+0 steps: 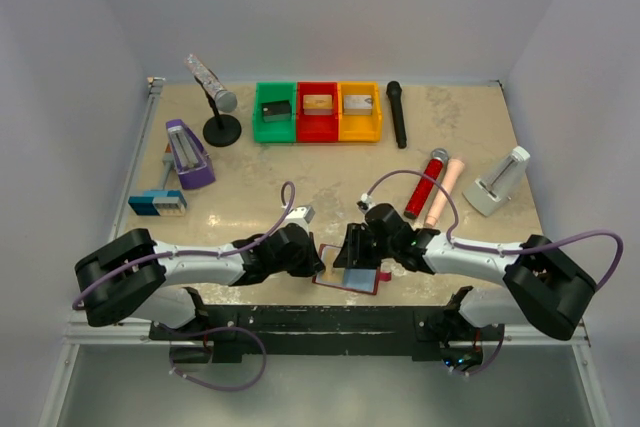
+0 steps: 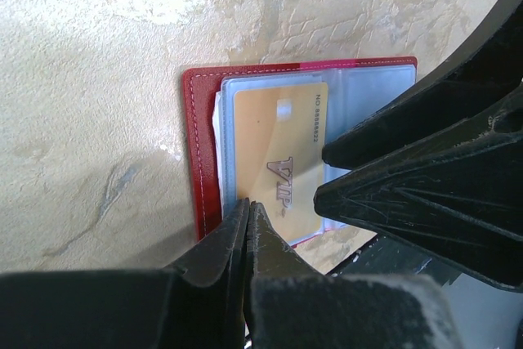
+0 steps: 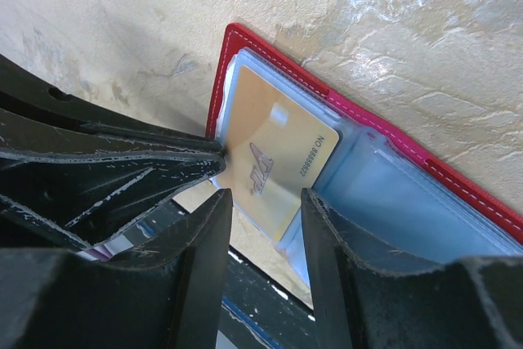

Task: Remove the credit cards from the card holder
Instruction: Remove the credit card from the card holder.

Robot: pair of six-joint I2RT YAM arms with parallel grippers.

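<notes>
The dark red card holder [image 1: 366, 286] lies open at the table's front edge, its light blue pockets facing up. It also shows in the left wrist view [image 2: 200, 145] and the right wrist view [image 3: 458, 181]. A gold-tan credit card [image 2: 278, 153] marked VIP sticks partly out of a pocket [image 3: 282, 149]. My left gripper [image 1: 321, 265] [image 2: 249, 206] is shut, its tips against that card's edge. My right gripper [image 1: 352, 253] [image 3: 263, 202] is open, its fingers [image 3: 208, 226] straddling the card's near end over the holder. The black and silver-grey cards are hidden.
Green [image 1: 275, 113], red [image 1: 318, 112] and yellow [image 1: 360, 111] bins holding blocks stand at the back. A black microphone [image 1: 397, 113], a red microphone [image 1: 425, 183], a pink cylinder [image 1: 444, 191], a mic stand [image 1: 221, 129], a purple device [image 1: 187, 154] and a white stand [image 1: 497, 184] surround them.
</notes>
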